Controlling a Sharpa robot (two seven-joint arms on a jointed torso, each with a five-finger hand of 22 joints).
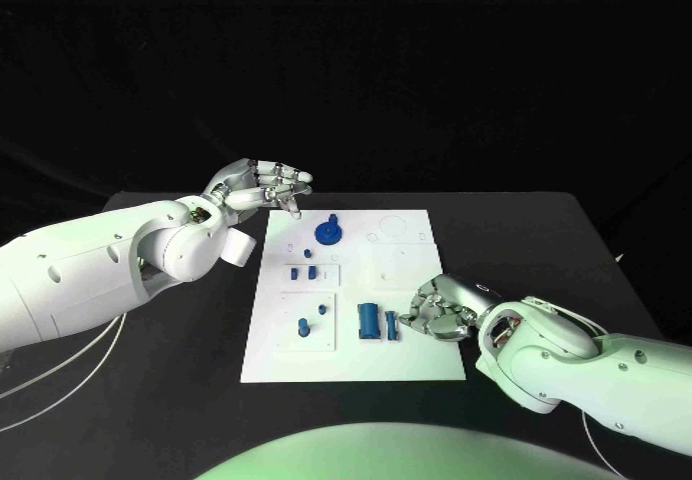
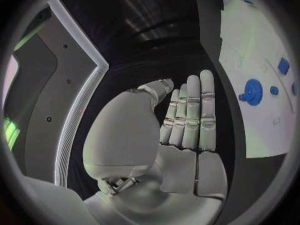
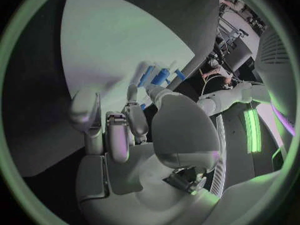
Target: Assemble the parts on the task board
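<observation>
Black desk (image 1: pixel 548 240) carries the flat white rectangular task board (image 1: pixel 404 350), where we see small blue plastic parts (image 1: pixel 371 321). Our left robot hand (image 1: pixel 263 187) hovers at its far corner, fingers straight and empty. Our right robot hand (image 1: pixel 440 310) curls beside the near parts; whether it grips one, we cannot tell.

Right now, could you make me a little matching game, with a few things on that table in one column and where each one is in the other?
Things
1. left hand
2. right hand
3. round blue disc part
4. task board

Places
A. upper part of the board, near the far end
B. at the board's right edge, by the blue cylinders
C. middle of the black table
D. off the board's far left corner, fingers out straight together, holding nothing

Pairs: 1-D, 2-B, 3-A, 4-C
</observation>
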